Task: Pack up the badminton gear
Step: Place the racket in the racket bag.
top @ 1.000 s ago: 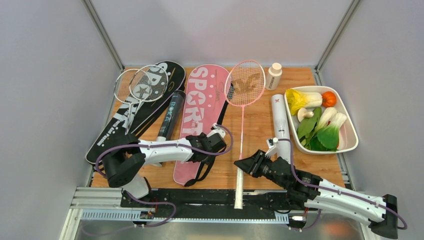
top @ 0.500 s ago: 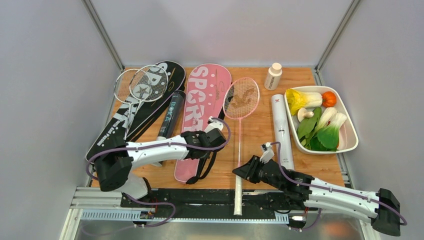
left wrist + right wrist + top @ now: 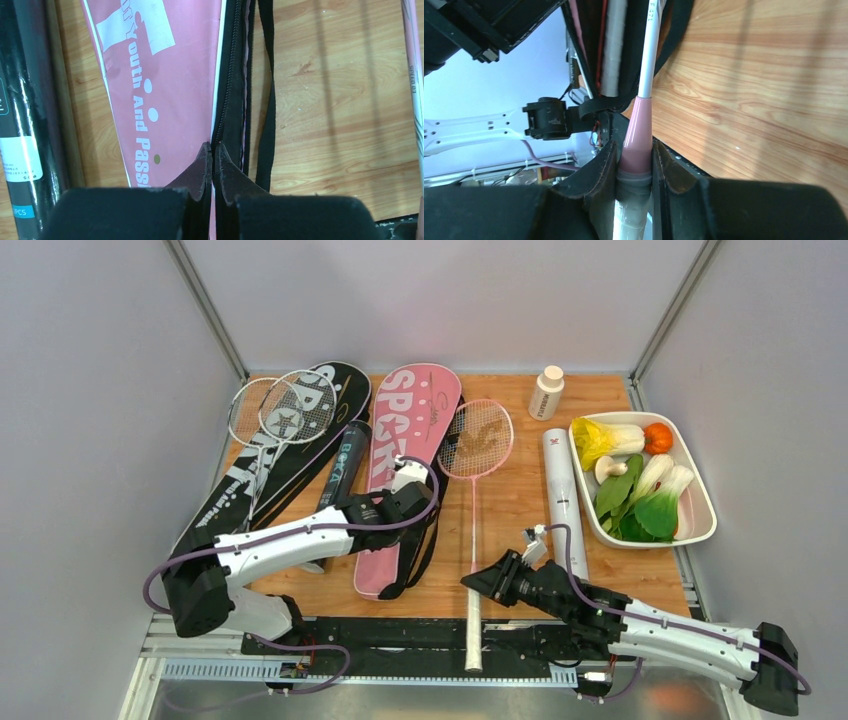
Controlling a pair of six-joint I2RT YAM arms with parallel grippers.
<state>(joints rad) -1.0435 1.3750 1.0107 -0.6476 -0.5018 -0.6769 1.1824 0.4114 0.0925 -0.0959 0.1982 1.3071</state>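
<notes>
The pink "SPORT" bag [image 3: 405,455] lies mid-table, its black zipper edge facing right. My left gripper [image 3: 418,508] is shut on that edge [image 3: 212,150]. The pink racket [image 3: 477,438] lies just right of the bag, its white handle sticking out past the table's near edge. My right gripper [image 3: 478,580] is shut on the racket's handle [image 3: 636,130], at the pink cone above the grip. Two white rackets [image 3: 280,415] rest on the black bag [image 3: 285,455]. A black tube [image 3: 343,465] lies between the bags, and a white tube [image 3: 562,495] lies right of the racket.
A small white bottle [image 3: 546,392] with a beige cap stands at the back. A white tray [image 3: 700,530] of toy vegetables sits at the right edge. The bag's black strap [image 3: 267,125] loops on the wood beside the zipper.
My left gripper has shut on the pink bag's edge and lifted it. My right gripper has pulled the pink racket toward the near edge.
</notes>
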